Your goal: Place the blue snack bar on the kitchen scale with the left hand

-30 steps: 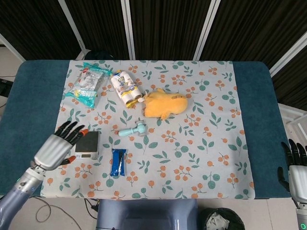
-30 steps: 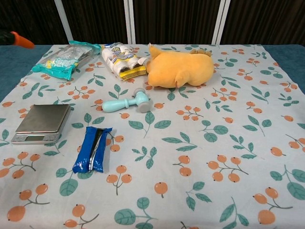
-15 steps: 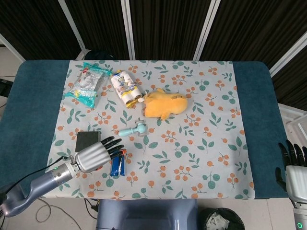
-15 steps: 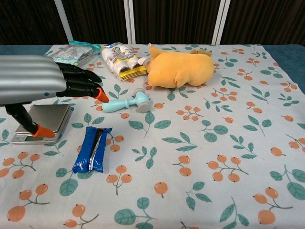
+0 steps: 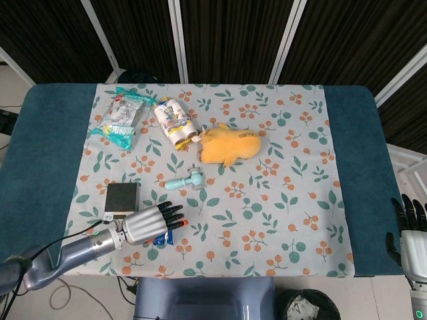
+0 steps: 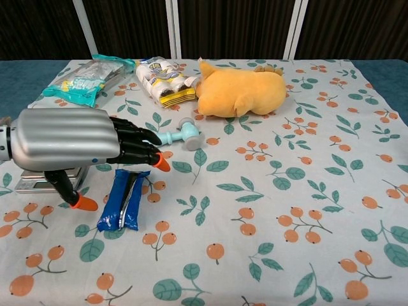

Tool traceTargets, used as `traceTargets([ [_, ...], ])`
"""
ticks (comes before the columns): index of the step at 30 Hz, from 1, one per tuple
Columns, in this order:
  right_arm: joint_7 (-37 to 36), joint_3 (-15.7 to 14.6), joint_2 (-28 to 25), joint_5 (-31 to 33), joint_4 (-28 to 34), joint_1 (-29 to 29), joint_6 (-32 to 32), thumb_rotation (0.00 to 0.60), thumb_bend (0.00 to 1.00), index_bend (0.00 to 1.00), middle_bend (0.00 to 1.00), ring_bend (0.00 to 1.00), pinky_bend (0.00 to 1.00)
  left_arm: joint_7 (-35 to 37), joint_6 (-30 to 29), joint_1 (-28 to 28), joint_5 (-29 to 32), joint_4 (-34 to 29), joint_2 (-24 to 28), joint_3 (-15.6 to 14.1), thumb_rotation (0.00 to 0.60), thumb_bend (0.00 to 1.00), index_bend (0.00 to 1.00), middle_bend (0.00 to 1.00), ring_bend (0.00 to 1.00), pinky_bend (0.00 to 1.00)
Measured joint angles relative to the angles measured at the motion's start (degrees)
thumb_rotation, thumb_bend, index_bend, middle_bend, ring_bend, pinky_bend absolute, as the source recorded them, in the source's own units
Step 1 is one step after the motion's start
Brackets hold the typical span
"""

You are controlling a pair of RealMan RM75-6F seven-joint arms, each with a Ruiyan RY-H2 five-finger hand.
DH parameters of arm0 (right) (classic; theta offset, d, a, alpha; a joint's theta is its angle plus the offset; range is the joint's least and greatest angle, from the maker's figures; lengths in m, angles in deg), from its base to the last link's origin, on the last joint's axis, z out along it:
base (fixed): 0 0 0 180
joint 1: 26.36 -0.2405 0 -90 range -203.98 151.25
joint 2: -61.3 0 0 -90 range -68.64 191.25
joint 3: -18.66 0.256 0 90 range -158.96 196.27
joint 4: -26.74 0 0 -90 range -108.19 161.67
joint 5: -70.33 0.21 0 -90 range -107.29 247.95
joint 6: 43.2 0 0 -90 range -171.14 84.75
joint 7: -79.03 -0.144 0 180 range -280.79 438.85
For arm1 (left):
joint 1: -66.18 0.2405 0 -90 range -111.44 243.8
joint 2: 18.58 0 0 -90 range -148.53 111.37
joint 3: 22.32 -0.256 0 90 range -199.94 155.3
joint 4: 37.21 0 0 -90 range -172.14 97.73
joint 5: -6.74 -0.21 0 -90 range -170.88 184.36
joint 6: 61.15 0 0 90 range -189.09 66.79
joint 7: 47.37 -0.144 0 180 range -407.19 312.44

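Note:
The blue snack bar lies flat on the floral cloth near the front left; in the head view only a strip of the bar shows beneath my fingers. My left hand hovers over its far end, palm down, fingers spread forward and thumb hanging apart, holding nothing. From the head view the left hand covers most of the bar. The small silver kitchen scale stands just left of the hand, its pan bare; in the chest view the scale is mostly hidden behind the hand. My right hand stays off the table's right edge, fingers apart.
A teal toy hammer lies just beyond the bar. An orange plush, a biscuit pack and a teal snack bag sit along the far side. The cloth stops short of the table's right edge.
My left hand has swung right and lower, from beside the scale to over the blue snack bar. The bar and the right hand have not moved.

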Motion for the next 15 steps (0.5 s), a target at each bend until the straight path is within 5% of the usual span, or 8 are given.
traceTargets([
  [15, 1.82, 0.07, 0.74, 0.37, -0.04, -0.09, -0.06, 0.6, 0.58, 0.06, 0.03, 0.01, 0.0, 2.94, -1.96, -4.57, -3.74, 8.4, -4.89, -2.3, 0.6, 0.14, 0.16, 0.19, 0.07, 0.22],
])
